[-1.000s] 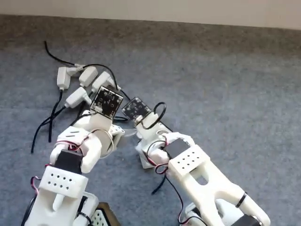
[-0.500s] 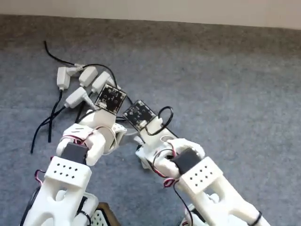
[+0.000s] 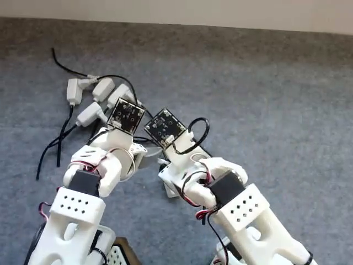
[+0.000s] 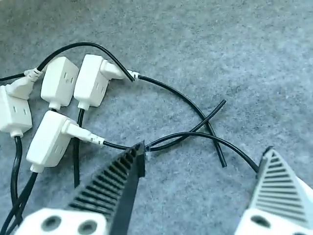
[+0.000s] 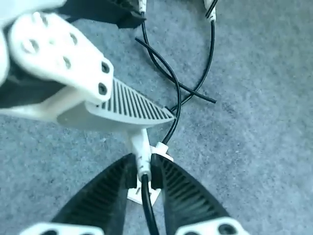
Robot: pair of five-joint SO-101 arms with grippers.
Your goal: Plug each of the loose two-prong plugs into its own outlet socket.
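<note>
**Plug pinched in the right claw, socket not yet steadied**

The plug (image 5: 141,147) sits between the right gripper's (image 5: 142,169) jaws, which are closed tight on its narrow white neck. Its black cord trails back toward the wrist. It hangs clear above the grey carpet (image 3: 265,99), well apart from the socket blocks (image 4: 58,81) bunched together at the far side of my left arm.

The left gripper (image 4: 205,147) is spread wide and holds nothing. It is poised above the crossed black cables (image 4: 195,122), and one of its ribbed fingers (image 5: 127,105) is just beside the plug.

As I judge it, the step in hand is bringing plug and socket together, and that goes best with the socket pinned first. I would close the left claw across the body of the nearest block (image 4: 49,139), keeping its slotted face free.

I cannot tell which way the prongs point, so I would check that before committing. Then I would line the plug up square to the slots and push straight in without twisting. The loose cables lie right in the path — I would lift over them rather than drag through.
</note>
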